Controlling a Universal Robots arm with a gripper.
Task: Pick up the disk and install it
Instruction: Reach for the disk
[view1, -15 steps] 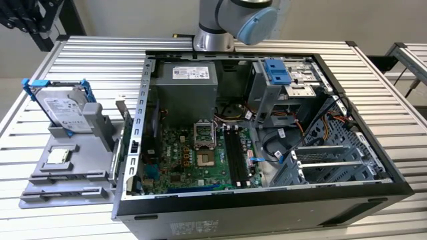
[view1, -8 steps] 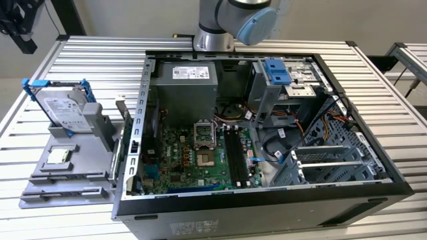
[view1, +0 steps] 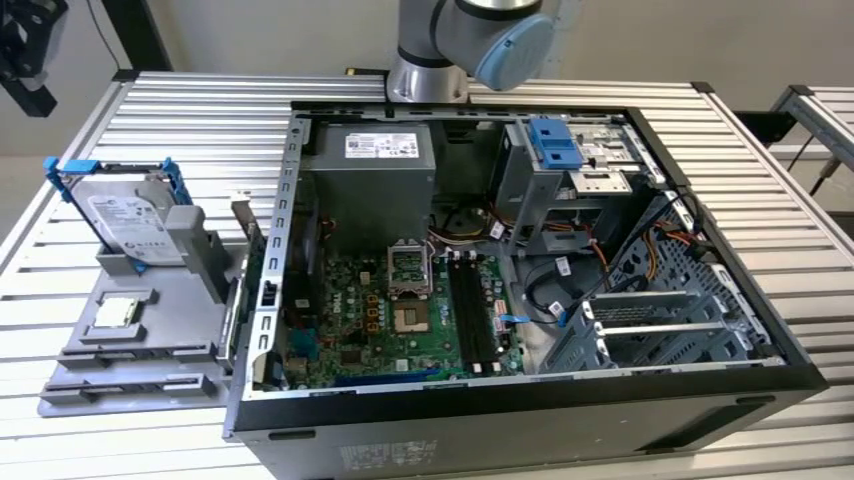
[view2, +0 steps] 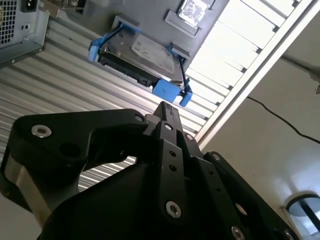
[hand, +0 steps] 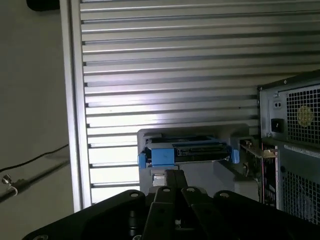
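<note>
The disk (view1: 127, 215) beside the computer case (view1: 534, 440) has a dull silver metal face, a white paper label and a glossy blue plastic frame. Its stand (view1: 134, 350) is matt grey plastic. The case is dark painted metal, on a ribbed, bright metal table (view1: 174, 110). The gripper (view2: 167, 110) is matt black.
</note>
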